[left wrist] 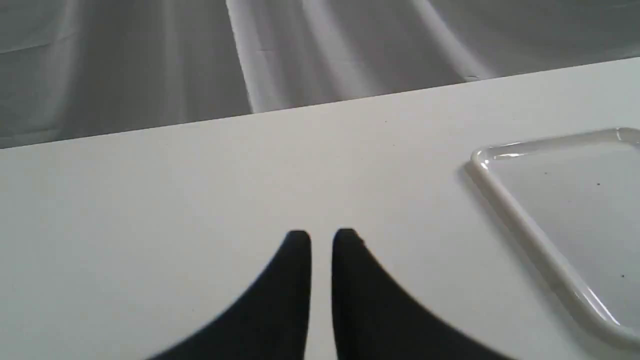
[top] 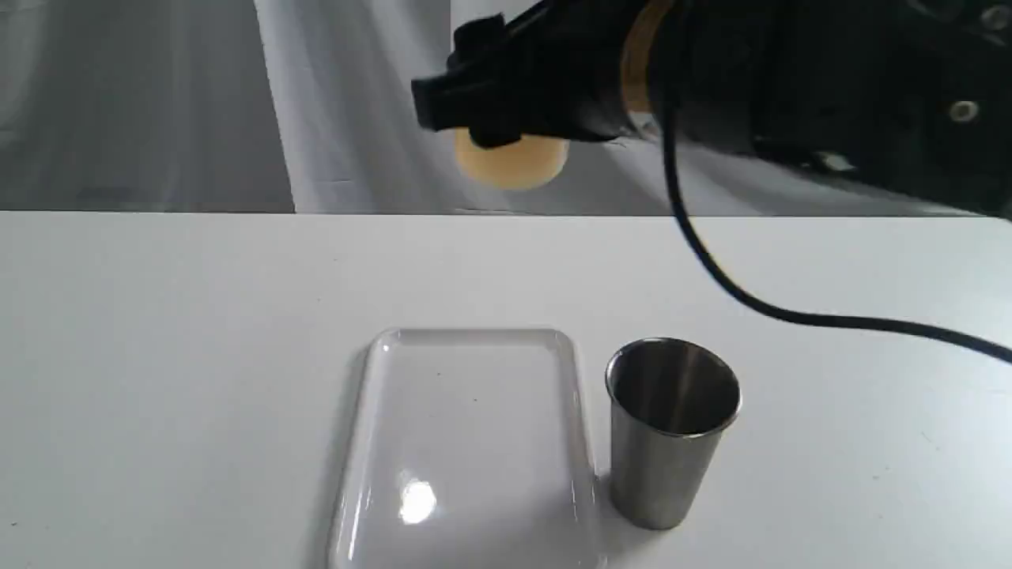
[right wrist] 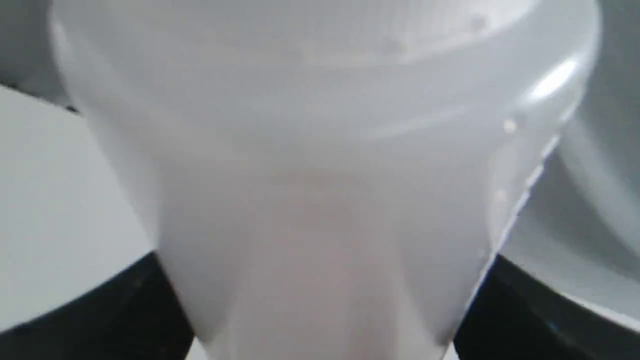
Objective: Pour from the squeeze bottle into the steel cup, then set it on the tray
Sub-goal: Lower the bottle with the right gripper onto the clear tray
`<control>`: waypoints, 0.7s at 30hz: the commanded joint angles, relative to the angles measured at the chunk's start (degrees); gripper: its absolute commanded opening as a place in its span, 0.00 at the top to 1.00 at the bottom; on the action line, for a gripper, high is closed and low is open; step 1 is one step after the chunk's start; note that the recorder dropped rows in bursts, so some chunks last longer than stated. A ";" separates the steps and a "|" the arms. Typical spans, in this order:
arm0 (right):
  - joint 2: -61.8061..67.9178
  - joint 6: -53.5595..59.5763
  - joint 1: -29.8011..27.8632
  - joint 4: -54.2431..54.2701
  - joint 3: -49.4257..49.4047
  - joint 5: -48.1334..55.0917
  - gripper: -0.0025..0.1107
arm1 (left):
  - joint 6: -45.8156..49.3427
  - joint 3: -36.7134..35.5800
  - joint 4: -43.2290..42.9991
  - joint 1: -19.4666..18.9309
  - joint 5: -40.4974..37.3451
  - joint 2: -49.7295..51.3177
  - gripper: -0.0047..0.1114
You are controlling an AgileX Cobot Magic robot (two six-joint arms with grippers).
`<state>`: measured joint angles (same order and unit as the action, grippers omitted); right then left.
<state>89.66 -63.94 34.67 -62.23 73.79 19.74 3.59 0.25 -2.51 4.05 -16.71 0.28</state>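
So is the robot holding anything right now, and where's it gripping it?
Yes: the right gripper clamps the squeeze bottle around its body, base showing below. The left gripper holds nothing.

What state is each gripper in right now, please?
Left gripper: closed, holding nothing.
Right gripper: closed on the squeeze bottle.

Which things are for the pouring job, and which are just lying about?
For the job: squeeze bottle, held by the right fingers; steel cup; tray.
Just there: black cable; left fingers, holding nothing; white table; white cloth behind.
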 commanded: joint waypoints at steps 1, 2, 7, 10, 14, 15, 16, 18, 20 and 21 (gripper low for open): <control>3.02 13.10 -0.06 11.93 0.96 -4.16 0.52 | -0.10 -0.25 -0.03 0.18 0.37 -0.28 0.89; 4.12 16.37 -0.06 15.59 0.96 -5.14 0.52 | -0.10 -0.25 -0.03 0.18 0.37 -0.28 0.89; 8.97 28.75 -0.06 29.25 0.96 -9.95 0.54 | -0.10 -0.25 -0.03 0.18 0.37 -0.28 0.89; 11.10 34.66 -0.06 34.80 0.96 -11.31 0.54 | -0.10 -0.25 -0.03 0.18 0.37 -0.28 0.89; 14.30 44.11 -0.06 42.43 0.96 -11.96 0.54 | -0.10 -0.25 -0.03 0.18 0.37 -0.28 0.89; 14.90 45.60 -0.06 43.87 0.96 -11.96 0.54 | -0.10 -0.25 -0.03 0.18 0.37 -0.28 0.89; 15.50 46.88 -0.06 44.86 0.96 -11.96 0.54 | -0.10 -0.25 -0.03 0.18 0.37 -0.28 0.89; 16.82 49.32 -0.06 46.31 0.96 -11.96 0.54 | -0.10 -0.25 -0.03 0.18 0.37 -0.28 0.89; 17.93 52.10 -0.06 47.86 0.96 -12.07 0.54 | -0.10 -0.25 -0.03 0.18 0.37 -0.28 0.89; 18.54 54.78 -0.06 49.69 0.85 -12.20 0.54 | -0.10 -0.25 -0.03 0.18 0.37 -0.28 0.89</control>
<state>108.10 -13.24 34.67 -14.90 74.17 10.23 3.59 0.25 -2.51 4.05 -16.71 0.28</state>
